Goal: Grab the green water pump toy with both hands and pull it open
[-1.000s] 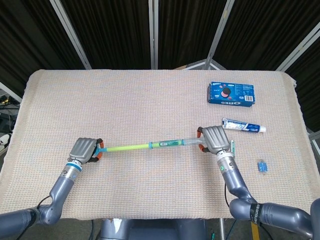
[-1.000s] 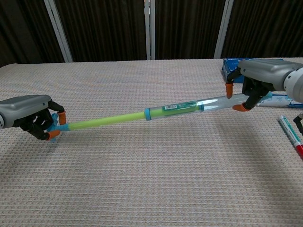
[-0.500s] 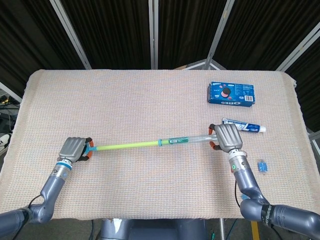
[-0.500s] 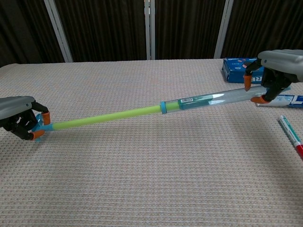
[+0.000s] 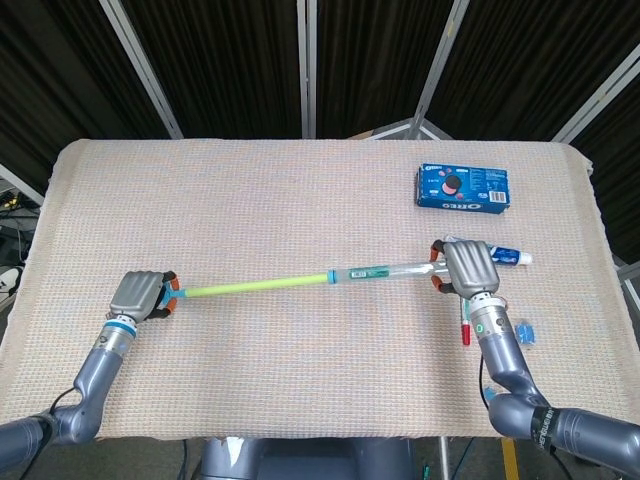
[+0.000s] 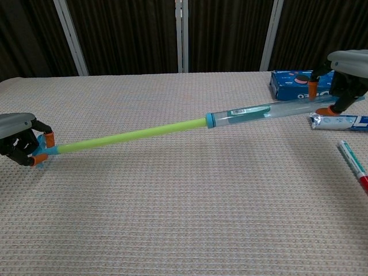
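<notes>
Green-and-clear water pump toy (image 5: 330, 278), beige woven tablecloth (image 5: 300, 200), blue cookie box (image 5: 462, 188)

The left hand (image 5: 140, 294) and right hand (image 5: 468, 265) sit far apart, fingers curled closed. Both forearms reach up from the near edge.

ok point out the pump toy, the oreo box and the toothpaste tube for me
green water pump toy (image 5: 260, 288), head view, on the green rod.
oreo box (image 5: 462, 188), head view, middle of its top face.
toothpaste tube (image 6: 339, 121), chest view, on its body.
</notes>
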